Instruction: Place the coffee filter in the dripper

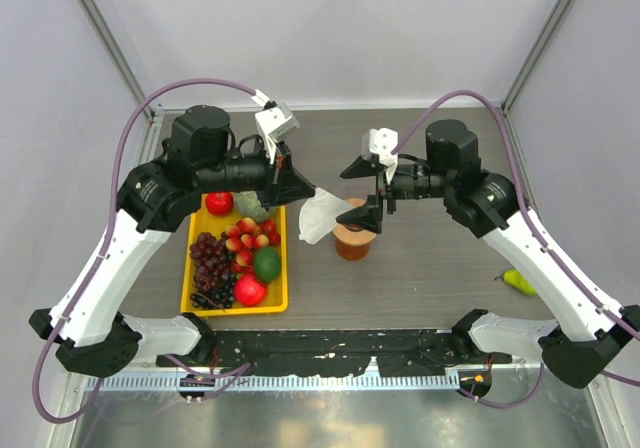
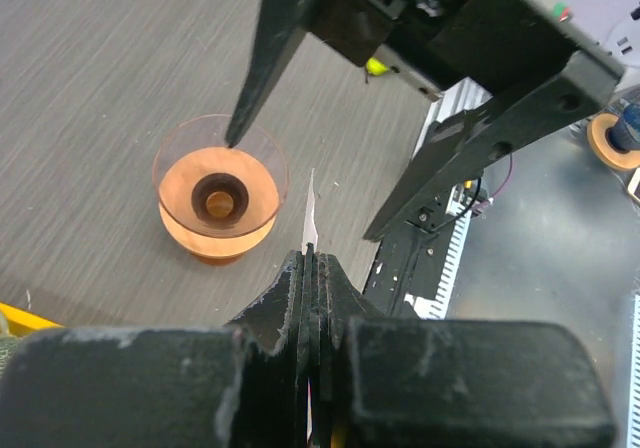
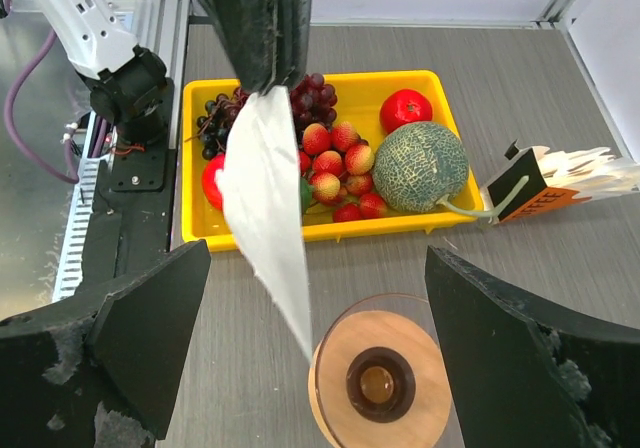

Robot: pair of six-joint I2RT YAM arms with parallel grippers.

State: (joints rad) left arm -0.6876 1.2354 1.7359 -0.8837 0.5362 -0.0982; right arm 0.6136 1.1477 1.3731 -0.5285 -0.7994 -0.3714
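The coffee filter (image 1: 322, 215) is a thin white paper cone hanging point down from my left gripper (image 1: 300, 190), which is shut on its top edge. In the right wrist view the filter (image 3: 265, 198) dangles with its tip just left of the dripper (image 3: 380, 378), beside the rim and outside the bowl. The dripper (image 1: 352, 238) has a tan collar, a dark centre hole and a clear bowl. My right gripper (image 1: 362, 193) stands open above the dripper, one finger on each side, holding nothing. From the left wrist, the filter (image 2: 311, 213) shows edge-on beyond the shut fingertips (image 2: 310, 260), right of the dripper (image 2: 219, 198).
A yellow tray (image 1: 200, 298) of fruit lies left of the dripper, with grapes, strawberries, a tomato and a netted melon (image 3: 420, 166). A bundle of papers with a dark box (image 3: 545, 180) stands beyond the tray. A green pear (image 1: 518, 282) lies at the right.
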